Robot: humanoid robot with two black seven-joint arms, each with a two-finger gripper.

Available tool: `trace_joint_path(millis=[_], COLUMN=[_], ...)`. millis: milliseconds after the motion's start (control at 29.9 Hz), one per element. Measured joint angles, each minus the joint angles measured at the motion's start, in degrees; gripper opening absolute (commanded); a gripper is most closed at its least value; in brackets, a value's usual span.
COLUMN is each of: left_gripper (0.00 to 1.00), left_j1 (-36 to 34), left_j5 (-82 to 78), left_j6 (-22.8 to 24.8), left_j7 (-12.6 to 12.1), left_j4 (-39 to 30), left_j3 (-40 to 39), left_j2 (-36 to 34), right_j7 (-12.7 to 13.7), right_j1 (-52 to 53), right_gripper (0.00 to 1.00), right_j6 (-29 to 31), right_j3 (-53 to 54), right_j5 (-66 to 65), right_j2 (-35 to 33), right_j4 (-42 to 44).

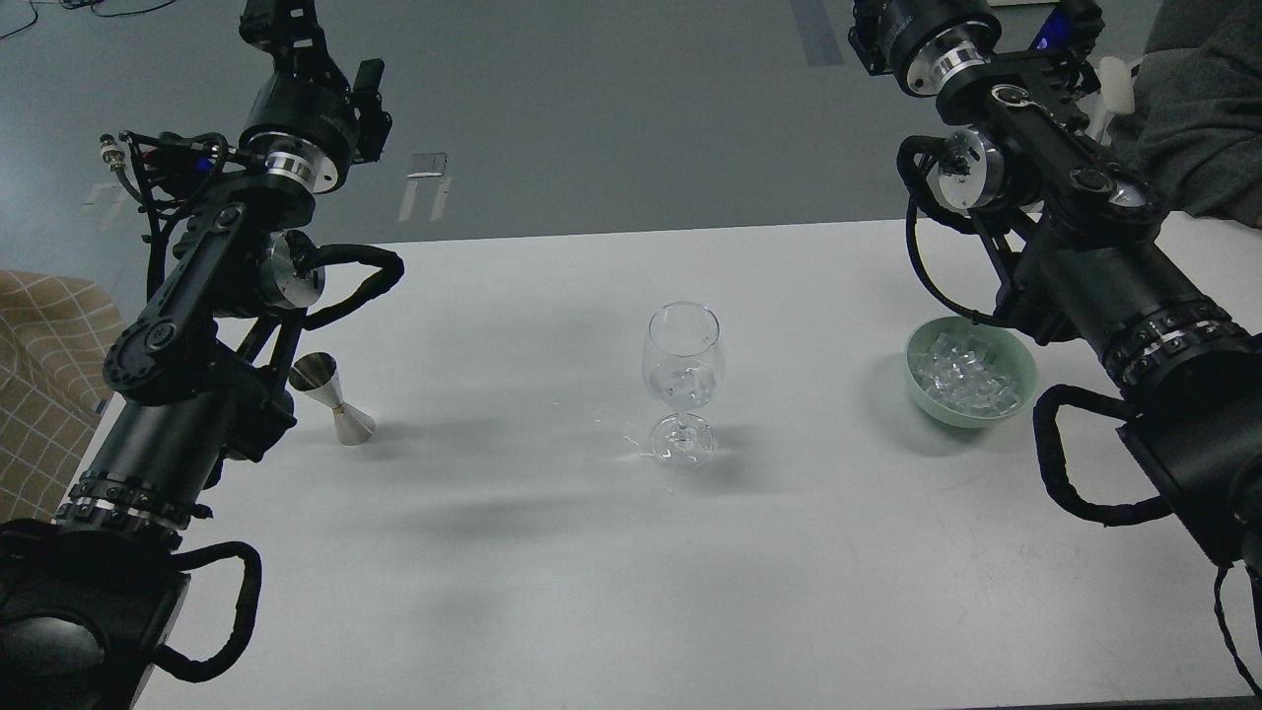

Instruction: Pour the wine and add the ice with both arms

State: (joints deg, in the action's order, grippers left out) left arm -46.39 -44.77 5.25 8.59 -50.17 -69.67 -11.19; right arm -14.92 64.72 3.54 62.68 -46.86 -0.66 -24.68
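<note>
Head view. The white table (513,592) carries three items in a row across its middle. At the left stands a steel jigger (333,399), upright, just beside the left arm (197,325). In the centre stands a stemmed glass (682,380), upright, with what looks like a cube and a little clear liquid low in its bowl; the wine cannot be told apart from the glass with certainty. At the right sits a pale green bowl (971,380) holding the ice (961,373), many clear cubes piled together. The right arm (1075,247) passes just above and behind the bowl.

Both arms rise toward the far edge of the view. The left gripper (281,25) is seen dark and cropped at the top; whether it is open or holding anything cannot be told. The right arm's gripper is out of view.

Hazards: the right arm's cable loop (927,266) hangs near the bowl rim and could catch it. The jigger stands close enough to the left arm to be toppled.

Surroundings: grey floor beyond; checked cloth (39,375) at the left edge; grey fabric (1208,108) at the far right.
</note>
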Motion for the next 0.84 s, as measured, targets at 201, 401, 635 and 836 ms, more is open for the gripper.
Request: trace_joint_path(millis=[201,401,635,836], left_gripper=[0.98,0.98,0.98,0.98], left_j1=[-4.7,-14.6,-17.0,-16.9], left_j5=[11.0,17.1,19.0,28.1], left_j6=[18.4,22.5,22.8,22.8], left_j7=[-3.3,-7.6,-7.8,-7.8], left_j4=[10.2,27.1,31.0,31.6], left_j3=[0.2,4.0,9.3,10.6], left_j2=[0.1,1.2,1.1,0.8], right_j7=[-1.6,-4.9,-6.1,-6.1], right_j1=[-0.2,-0.8,-0.8,-0.7], right_gripper=[1.00,1.00,1.00,1.00], right_j6=[5.9,11.2,12.0,11.9], right_j3=[0.3,0.3,0.3,0.2], right_j5=[4.0,8.5,8.7,8.7], right_j2=[0.0,-0.1,0.2,0.6], right_j4=[0.5,1.6,3.4,3.9])
